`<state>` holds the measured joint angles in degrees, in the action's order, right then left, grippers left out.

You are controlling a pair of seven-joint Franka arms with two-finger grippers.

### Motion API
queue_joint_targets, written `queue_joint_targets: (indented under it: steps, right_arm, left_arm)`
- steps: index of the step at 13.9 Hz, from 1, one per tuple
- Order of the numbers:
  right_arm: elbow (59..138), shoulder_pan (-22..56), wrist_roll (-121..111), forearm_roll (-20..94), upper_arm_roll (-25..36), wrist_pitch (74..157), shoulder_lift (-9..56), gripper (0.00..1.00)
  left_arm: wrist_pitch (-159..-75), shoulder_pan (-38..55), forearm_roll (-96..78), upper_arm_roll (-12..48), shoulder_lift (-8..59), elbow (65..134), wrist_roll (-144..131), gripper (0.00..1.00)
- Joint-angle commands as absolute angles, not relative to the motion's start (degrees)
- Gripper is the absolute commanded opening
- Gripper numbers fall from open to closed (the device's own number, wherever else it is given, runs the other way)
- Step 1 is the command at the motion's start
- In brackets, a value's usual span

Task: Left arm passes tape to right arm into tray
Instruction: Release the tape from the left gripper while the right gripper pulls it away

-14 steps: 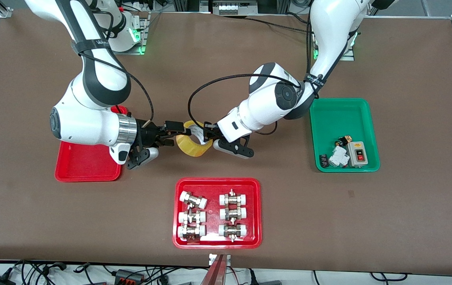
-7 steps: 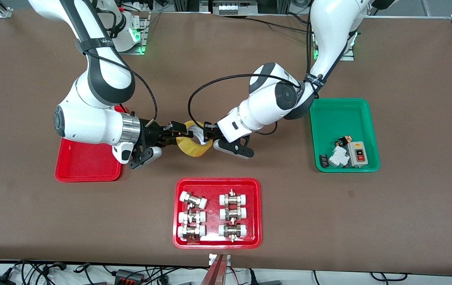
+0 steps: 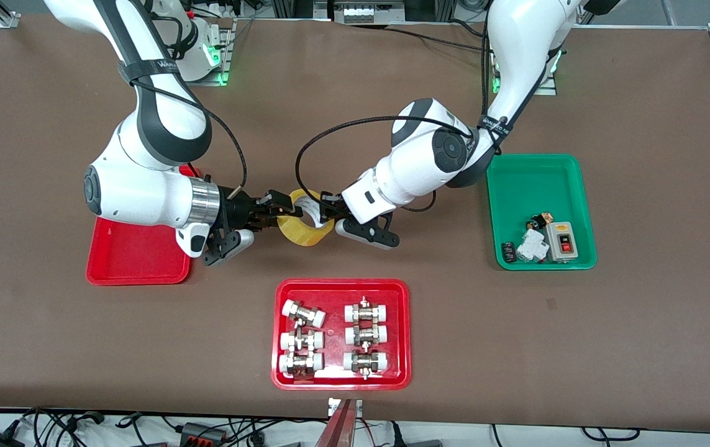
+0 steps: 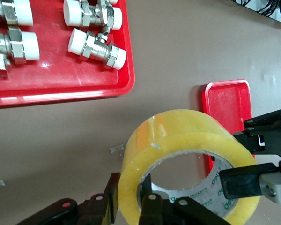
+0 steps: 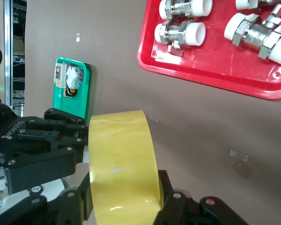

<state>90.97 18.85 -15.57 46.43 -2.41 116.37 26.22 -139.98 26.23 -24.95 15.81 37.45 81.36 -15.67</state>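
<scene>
The tape [image 3: 305, 226] hangs in the air over the bare brown desk [image 3: 640, 310], between my two pincers. My left pincer [image 3: 323, 212] pinches one side of the roll. My right pincer [image 3: 277, 210] is squeezed tight on the other side of it. The plain red tray [image 3: 134, 257] sits under my right arm, toward that arm's end of the desk. The red tray of metal fittings [image 3: 341, 335] is closer to the front camera. The green tray [image 3: 541, 214] sits toward my left arm's end.

White arms [image 3: 429, 155] with grey joints, black cables, black tools
</scene>
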Motion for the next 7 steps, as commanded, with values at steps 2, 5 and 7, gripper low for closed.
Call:
queue_joint_targets:
  steps: [2,5,7]
  right_arm:
    - [89.9,17.7,-15.9,46.8,-1.6,115.9,26.4,0.0]
    - [89.9,13.5,-18.2,46.5,-1.6,110.0,26.0,0.0]
    - [89.9,8.2,-24.0,46.1,-1.5,102.9,26.0,0.0]
  left_arm:
    - [-137.7,23.5,-19.1,15.6,35.7,81.2,-16.5,1.0]
    - [-125.7,18.7,-19.2,16.7,32.9,80.9,-16.3,1.0]
    - [-117.6,13.1,-19.2,18.9,31.0,80.9,-12.6,1.0]
